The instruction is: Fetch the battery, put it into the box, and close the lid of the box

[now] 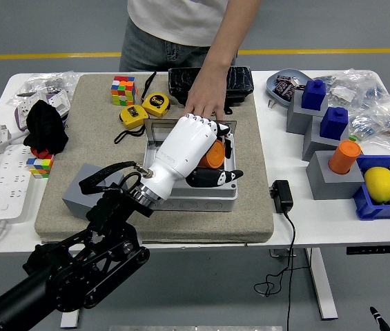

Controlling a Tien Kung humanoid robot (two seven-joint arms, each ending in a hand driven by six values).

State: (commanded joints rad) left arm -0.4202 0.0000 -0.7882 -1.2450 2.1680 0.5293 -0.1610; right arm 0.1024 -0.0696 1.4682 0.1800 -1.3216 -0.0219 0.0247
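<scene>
1. I see the battery point(213, 154), an orange cylinder, grasped in my left hand point(196, 148); it sits over the open box point(201, 194), low between its walls, though I cannot tell whether it touches the floor.
2. The fingers point(217, 178) are curled round it; the white palm hides most of it.
3. I judge the placing step is in hand; the fetch is done, the closing is not.
4. The lid point(154, 127) stands open at the far side; a person's hand point(205, 96) rests on its far edge.
5. Next, as I judge it, I must set the battery down, loosen my hold, lift clear, then swing the lid shut.
6. My right hand is out of view; the box sits on a grey mat point(91, 110) on the table point(298, 214).
</scene>
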